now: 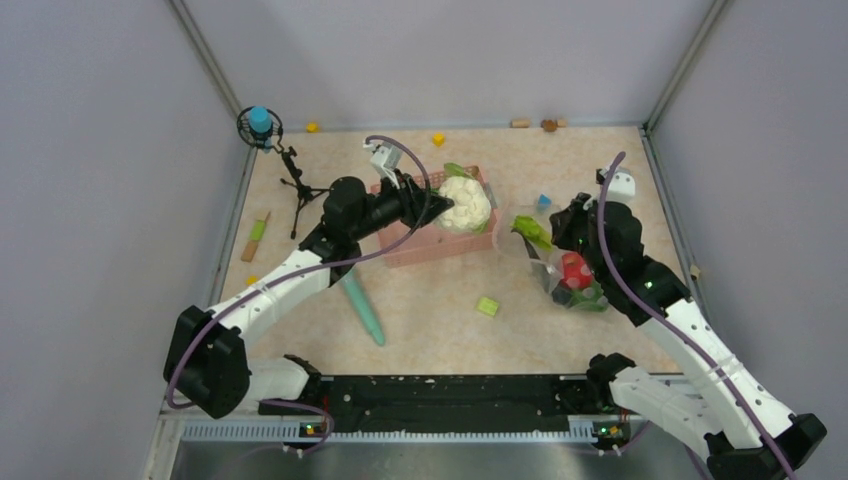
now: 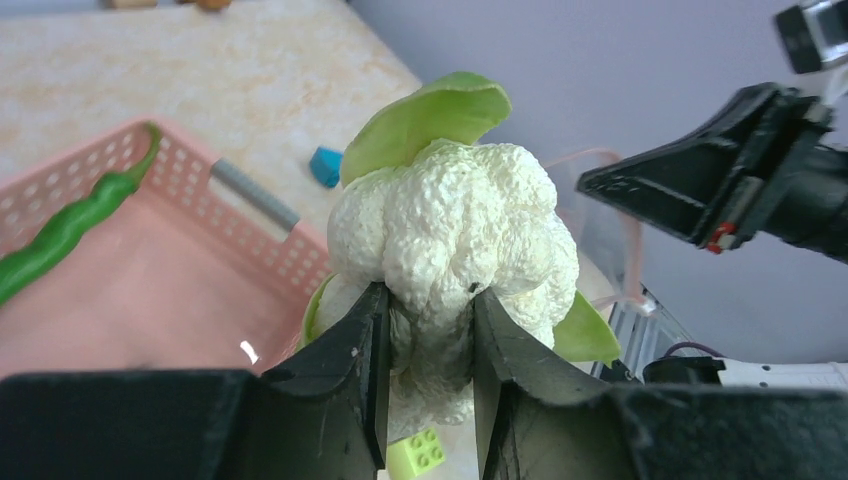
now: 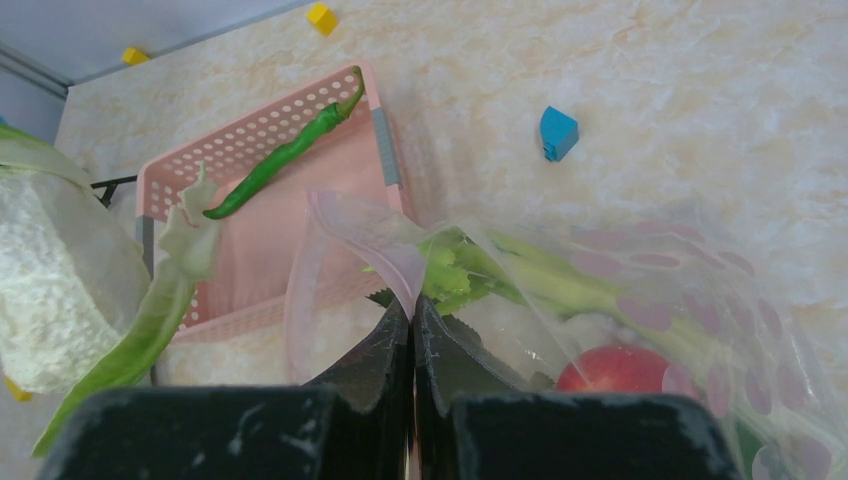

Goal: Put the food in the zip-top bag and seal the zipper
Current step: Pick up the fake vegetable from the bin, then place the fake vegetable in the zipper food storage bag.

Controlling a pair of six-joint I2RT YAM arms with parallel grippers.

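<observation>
My left gripper [image 1: 447, 207] [image 2: 430, 296] is shut on the white cauliflower [image 1: 467, 205] [image 2: 455, 225] and holds it in the air over the right end of the pink basket [image 1: 420, 250]. The cauliflower's green leaves stick out around it. My right gripper [image 1: 562, 232] [image 3: 412, 306] is shut on the pinkish zipper strip [image 3: 365, 222] and holds the mouth of the clear zip-top bag [image 1: 545, 265] [image 3: 650, 285] up and open. Inside the bag lie a red tomato [image 1: 574, 268] [image 3: 610, 368], a pale green celery stalk [image 3: 545, 278] and dark leafy pieces [image 1: 592, 298]. The cauliflower [image 3: 45, 290] hangs just left of the bag's mouth.
A long green pepper [image 2: 60, 230] [image 3: 285, 155] lies in the basket [image 2: 190, 175] [image 3: 250, 235]. A teal stick [image 1: 362, 308] and a yellow-green block [image 1: 487, 306] lie on the table in front. A blue block [image 1: 543, 201] sits behind the bag. A small tripod [image 1: 290, 180] stands at the back left.
</observation>
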